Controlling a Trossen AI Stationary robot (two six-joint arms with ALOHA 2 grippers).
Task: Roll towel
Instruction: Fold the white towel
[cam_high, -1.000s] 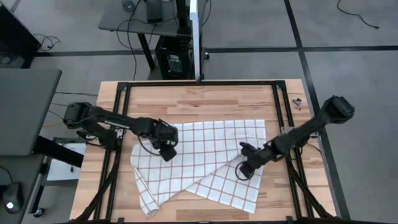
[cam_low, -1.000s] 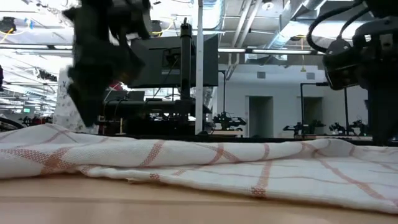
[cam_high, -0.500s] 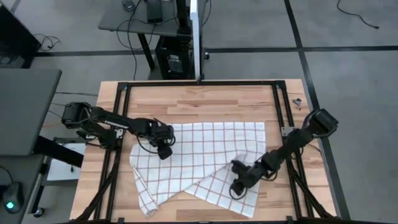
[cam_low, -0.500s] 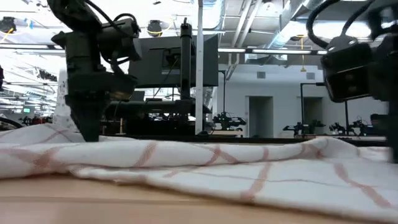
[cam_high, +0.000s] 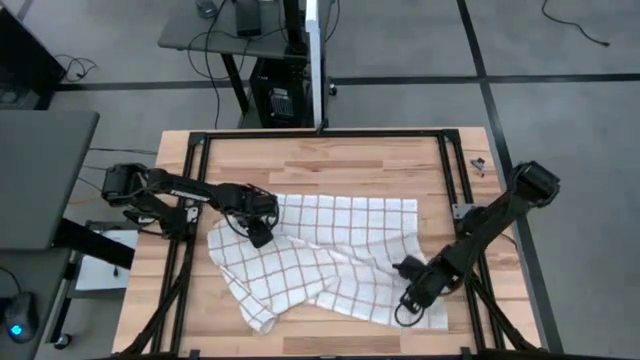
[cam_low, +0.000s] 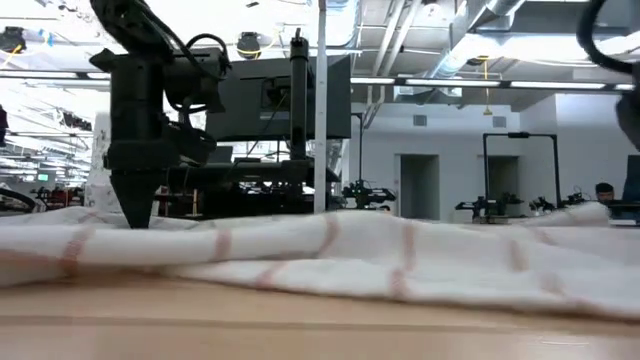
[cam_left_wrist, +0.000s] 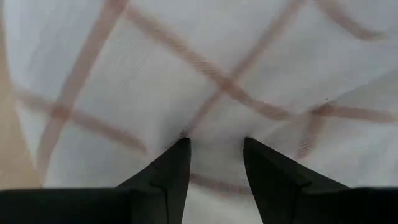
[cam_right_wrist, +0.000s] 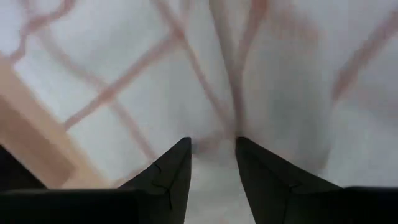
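Clearly the biggest worry is the towel (cam_high: 330, 255) itself: it lies crumpled and partly folded across the middle of the wooden surface (cam_high: 330, 165), so any roll begun from here would likely come out crooked and loose. Next, the left claw (cam_high: 262, 235) presses on the towel's far left part and the right claw (cam_high: 412, 298) on its near right corner, each with fingers slightly apart and cloth beneath them; thin fabric could slip free under a pull.

Even overhead lighting, soft shadows. Low view: ceiling strip lights (cam_low: 560, 84) glare; near thin white reddish-gridded cloth towel (cam_low: 330, 262) blurred. Wrist views soft-focused.
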